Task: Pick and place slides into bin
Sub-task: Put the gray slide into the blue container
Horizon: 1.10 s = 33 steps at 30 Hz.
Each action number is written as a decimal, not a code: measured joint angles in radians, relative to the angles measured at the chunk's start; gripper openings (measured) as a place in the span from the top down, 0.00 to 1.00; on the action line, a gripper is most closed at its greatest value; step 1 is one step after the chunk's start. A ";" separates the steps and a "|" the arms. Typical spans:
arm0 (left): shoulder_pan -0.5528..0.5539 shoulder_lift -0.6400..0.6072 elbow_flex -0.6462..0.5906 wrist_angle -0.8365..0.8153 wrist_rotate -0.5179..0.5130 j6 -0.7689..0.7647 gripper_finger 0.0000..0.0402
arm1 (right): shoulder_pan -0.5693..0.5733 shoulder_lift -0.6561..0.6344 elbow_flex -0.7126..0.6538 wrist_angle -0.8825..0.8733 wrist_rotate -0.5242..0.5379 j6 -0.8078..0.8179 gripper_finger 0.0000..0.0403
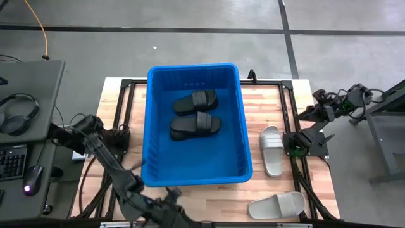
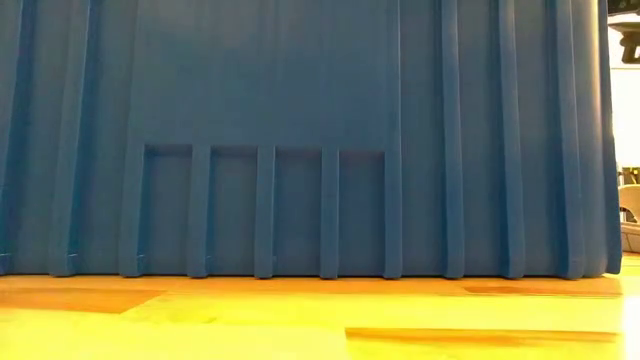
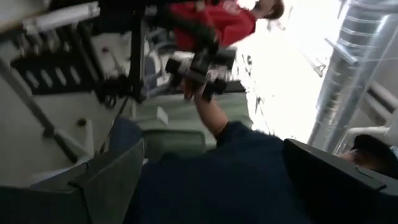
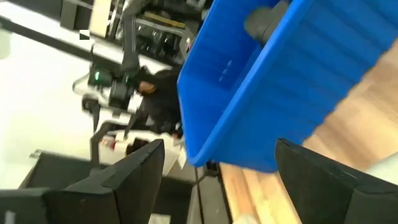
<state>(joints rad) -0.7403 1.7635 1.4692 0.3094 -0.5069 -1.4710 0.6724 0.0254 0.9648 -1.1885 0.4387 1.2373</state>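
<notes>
The left gripper (image 3: pixel 208 180) was open, with its two dark fingers (image 3: pixel 109 177) spread far apart and nothing between them. In the high view that arm reached down to the near edge of the table, at the front left corner of the big bright blue plastic bin (image 1: pixel 195 123), and its tip was partly cut off by the edge of the picture. Its wrist camera pointed away from the table at a person in a dark blue sleeve (image 3: pixel 230 174) with one arm raised. What the person's hand held was a dark mechanical device.

The right gripper (image 4: pixel 217 180) was open too, its fingers wide and empty. In the high view it (image 1: pixel 296 144) sat at the right side of the wooden table (image 1: pixel 266 101), just beside a light grey rubber slide (image 1: pixel 271 150). Its wrist camera saw a large part of the blue bin (image 4: pixel 249 87).

There were four slides. Two black rubber slides lay inside the bin, side by side: one (image 1: pixel 196 101) nearer the far wall and one (image 1: pixel 195 125) near the middle. Two light grey ones were on the table to the right of the bin. The first lay just beside the bin's right wall. The second grey slide (image 1: pixel 277 204) lay near the front right corner of the table, apart from the bin.

The low view showed only the ribbed blue wall of the bin (image 2: pixel 300 140). It hid the slides and both arms.
</notes>
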 joint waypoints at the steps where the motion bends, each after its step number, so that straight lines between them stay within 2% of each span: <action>1: -0.006 0.027 0.027 -0.005 0.002 -0.006 0.07 | 0.000 0.000 0.017 -0.014 0.009 -0.001 0.27; 5: -0.016 0.135 0.158 -0.001 -0.003 -0.028 0.07 | 0.000 0.000 0.061 -0.056 0.017 -0.022 0.27; 8: -0.003 0.203 0.233 -0.007 0.002 -0.016 0.07 | 0.000 0.000 0.067 -0.057 -0.017 -0.018 0.27; 11: 0.017 0.215 0.260 -0.015 0.013 0.078 0.07 | -0.006 0.000 0.067 -0.071 -0.056 0.004 0.27; 14: 0.032 0.212 0.261 -0.014 -0.030 0.132 0.07 | -0.029 0.000 0.066 -0.134 -0.102 0.023 0.27; 20: 0.062 0.211 0.261 -0.014 0.001 0.114 0.07 | -0.117 0.000 -0.033 -0.017 -0.390 0.055 0.27; 25: 0.096 0.205 0.261 -0.022 -0.053 0.148 0.07 | -0.205 0.001 -0.156 0.005 -0.664 0.068 0.27; 30: 0.139 0.196 0.260 -0.021 -0.057 0.215 0.07 | -0.258 0.001 -0.238 0.004 -0.776 0.065 0.27; 33: 0.164 0.196 0.260 -0.045 -0.009 0.209 0.07 | -0.280 0.000 -0.285 0.068 -0.814 0.117 0.27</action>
<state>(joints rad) -0.5768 1.9598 1.7294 0.2647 -0.5160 -1.2619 0.3923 0.0257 0.6801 -1.1210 -0.3753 1.3538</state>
